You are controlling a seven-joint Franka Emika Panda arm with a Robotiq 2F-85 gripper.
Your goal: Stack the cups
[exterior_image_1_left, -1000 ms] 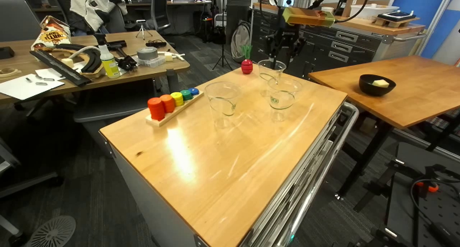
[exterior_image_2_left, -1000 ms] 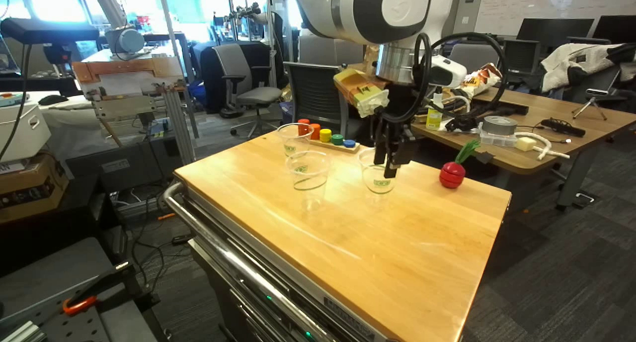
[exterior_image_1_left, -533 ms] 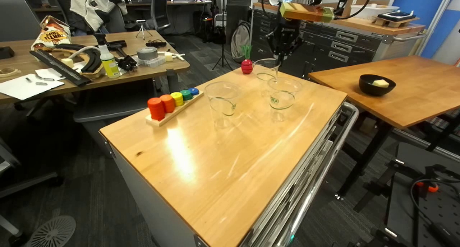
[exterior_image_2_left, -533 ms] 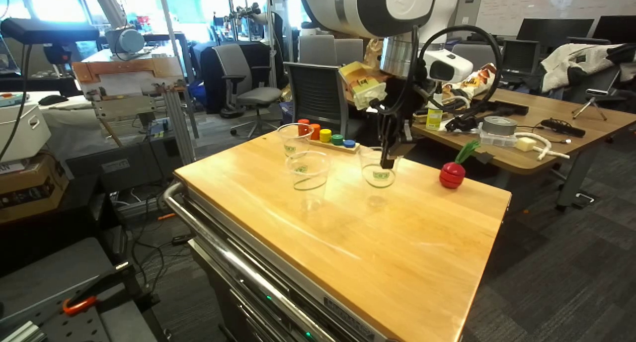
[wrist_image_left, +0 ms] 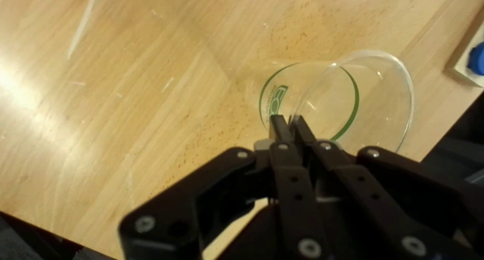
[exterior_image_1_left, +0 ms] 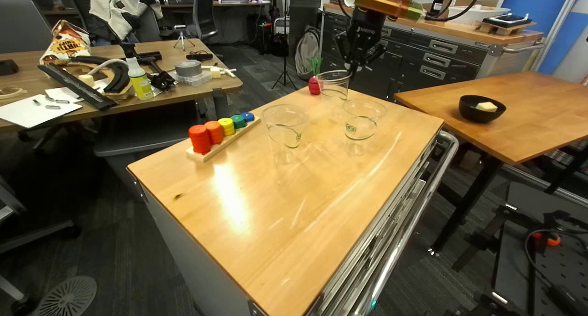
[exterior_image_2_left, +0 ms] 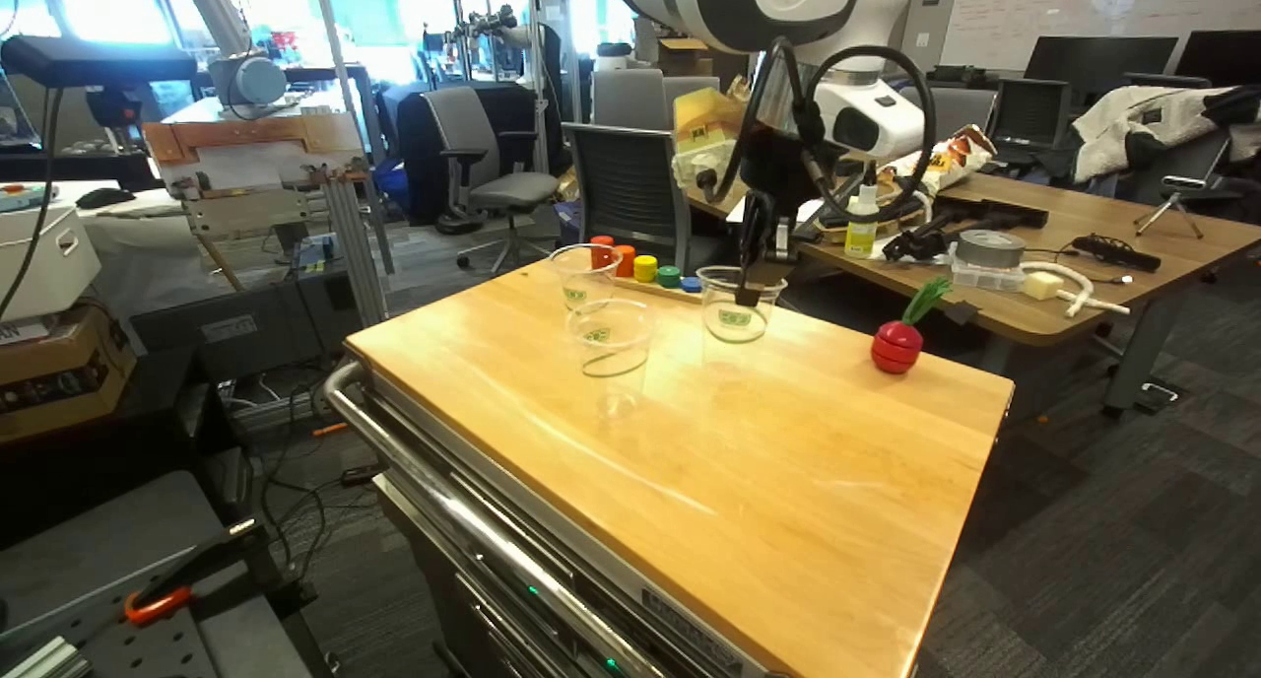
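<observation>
My gripper (exterior_image_1_left: 353,70) is shut on the near side of the rim of a clear cup (exterior_image_1_left: 333,87). In an exterior view the fingertips (exterior_image_2_left: 749,294) sit at the rim of this cup (exterior_image_2_left: 731,321), which looks raised off the table. In the wrist view the gripper (wrist_image_left: 286,120) pinches the rim, and the cup (wrist_image_left: 351,97) leans to the right; its green ring and logo show. A second clear cup (exterior_image_1_left: 363,121) stands upright near the table's middle, also in an exterior view (exterior_image_2_left: 611,343). A third clear cup (exterior_image_1_left: 285,130) stands near the ring toy, also there (exterior_image_2_left: 583,282).
A wooden tray with coloured ring stacks (exterior_image_1_left: 214,132) lies along the table's edge. A red radish toy (exterior_image_2_left: 896,347) stands near a table corner, partly behind the held cup in an exterior view (exterior_image_1_left: 314,86). A black bowl (exterior_image_1_left: 480,114) is on another table.
My gripper and the held cup have moved up and to the left in both exterior views. The cup has come off its earlier place. The other two cups have not moved.
</observation>
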